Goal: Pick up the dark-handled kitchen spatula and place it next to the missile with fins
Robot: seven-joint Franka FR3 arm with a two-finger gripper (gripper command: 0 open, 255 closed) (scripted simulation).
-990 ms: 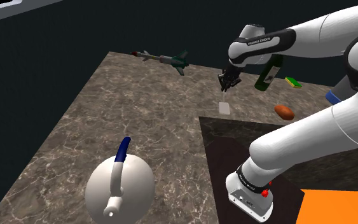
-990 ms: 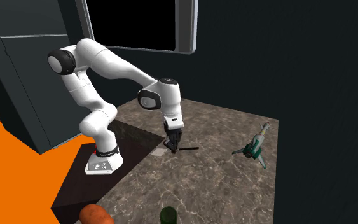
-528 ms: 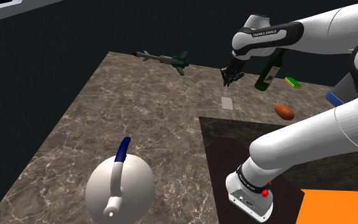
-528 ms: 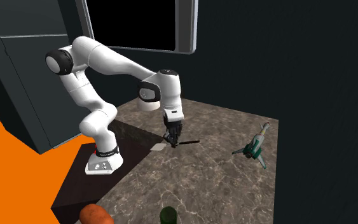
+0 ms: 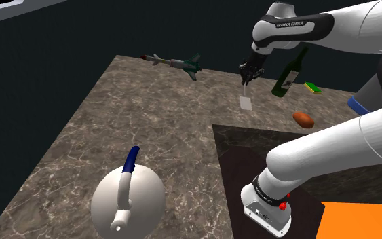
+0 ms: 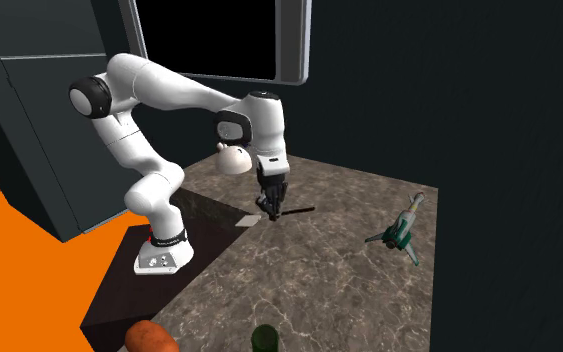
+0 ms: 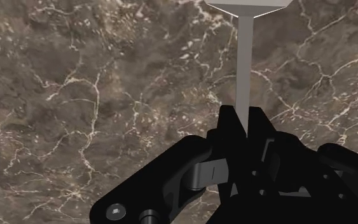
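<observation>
Over the last second the arm (image 5: pixel 332 27) has risen and carried the spatula (image 5: pixel 246 102) up off the surface (image 5: pixel 115 129), where its blade lay before. In the shoulder view the blade now sits higher and a little to the right of its old place. The white arm reaches out from its base over the far part of the brown, white-veined marble surface. The dark stand (image 5: pixel 250 146) takes up the shoulder view's lower right, with orange floor (image 5: pixel 359 221) beyond it. Nearest the camera stands a round white kettle (image 5: pixel 142 193) with a blue-tipped handle. A green bottle (image 5: pixel 288 76) stands just to the right of the jaws in the shoulder view. The missile (image 5: pixel 174 64), grey with green fins, lies at the far edge of the surface, well apart from the spatula. The jaws are clamped on the spatula about where the pale shaft (image 7: pixel 242 63) meets the dark handle (image 6: pixel 299 210). It is held roughly level above the surface. In the second exterior view the handle juts toward the missile side and the flat pale blade (image 6: pixel 251 220) points back toward the stand. Near the bottle lie a small reddish-brown oval object (image 5: pixel 303 119) and a green and yellow block (image 5: pixel 312 87).
</observation>
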